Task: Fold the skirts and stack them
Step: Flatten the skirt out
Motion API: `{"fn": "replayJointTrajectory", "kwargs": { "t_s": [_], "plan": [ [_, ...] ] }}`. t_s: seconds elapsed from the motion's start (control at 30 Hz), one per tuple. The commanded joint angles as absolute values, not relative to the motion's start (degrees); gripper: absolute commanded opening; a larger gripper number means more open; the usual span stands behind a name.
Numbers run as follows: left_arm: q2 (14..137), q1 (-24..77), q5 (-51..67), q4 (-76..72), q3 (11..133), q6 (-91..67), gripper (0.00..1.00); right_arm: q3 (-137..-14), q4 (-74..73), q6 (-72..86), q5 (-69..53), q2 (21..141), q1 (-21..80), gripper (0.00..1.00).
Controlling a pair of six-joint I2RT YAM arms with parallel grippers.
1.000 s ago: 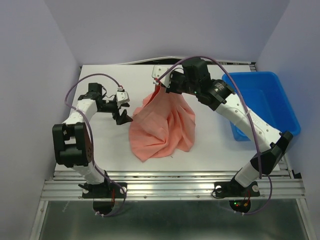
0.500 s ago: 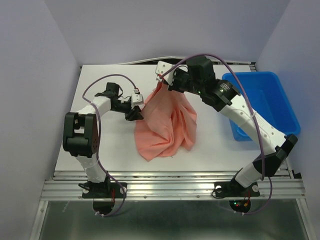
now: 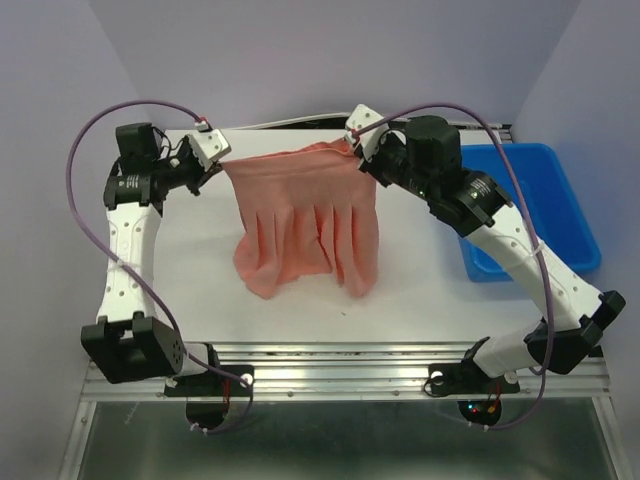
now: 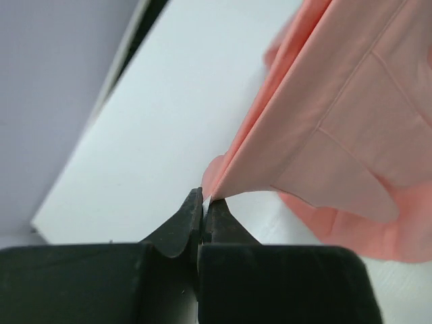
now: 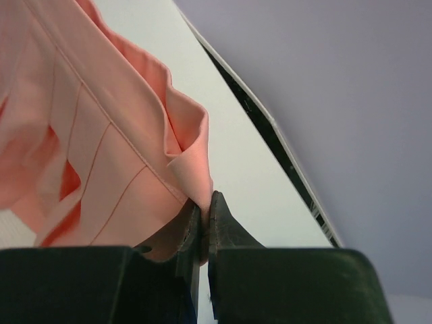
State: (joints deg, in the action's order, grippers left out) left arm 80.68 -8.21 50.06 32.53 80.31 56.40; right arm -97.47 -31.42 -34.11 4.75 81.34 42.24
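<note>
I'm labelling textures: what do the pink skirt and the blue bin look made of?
The skirt looks like soft, matte woven cloth: it hangs in folds with stitched pleats. The bin seems rigid plastic, smooth and slightly glossy, with a moulded rim.

Blue plastic bin (image 3: 540, 190) at the right edge of the white bench (image 3: 200, 285), ridged metal rails (image 3: 340, 375) along its near side, pale lavender walls (image 3: 300, 60) around

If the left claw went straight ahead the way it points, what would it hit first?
The pink skirt pinched in the left gripper; beyond that, probably the white table.
</note>
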Motion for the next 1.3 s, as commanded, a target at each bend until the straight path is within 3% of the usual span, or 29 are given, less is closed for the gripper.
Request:
{"fn": "replayJointTrajectory", "kwargs": {
  "t_s": [0.0,0.17,0.4,0.57,0.83,0.97,1.27],
  "plan": [
    [75.0,-8.5,35.6,30.0,87.6,47.4,0.00,-98.3,-24.2,-26.6,12.2,75.4,38.4,0.01],
    [68.9,-7.9,26.8,32.0,90.9,46.5,0.00,-98.4,-24.0,-20.3,13.9,71.6,37.7,0.01],
    [59.7,-7.7,23.4,39.9,88.2,48.7,0.00,-85.9,-22.4,-15.0,12.5,64.0,37.7,0.01],
    [58.4,-7.6,20.3,40.3,88.3,44.7,0.00,-83.6,-21.0,-13.0,13.2,63.2,37.7,0.01],
    [64.2,-3.5,25.6,54.7,87.2,49.5,0.00,-75.9,-23.7,-8.1,5.7,64.3,37.7,0.01],
    [65.6,2.6,24.1,54.8,79.4,49.0,0.00,-66.2,-25.6,-7.3,1.2,63.2,37.7,0.01],
    [68.2,12.0,17.1,36.4,53.5,40.0,0.00,-45.8,-22.6,-13.8,-4.0,61.9,37.7,0.01]
  ]
}}
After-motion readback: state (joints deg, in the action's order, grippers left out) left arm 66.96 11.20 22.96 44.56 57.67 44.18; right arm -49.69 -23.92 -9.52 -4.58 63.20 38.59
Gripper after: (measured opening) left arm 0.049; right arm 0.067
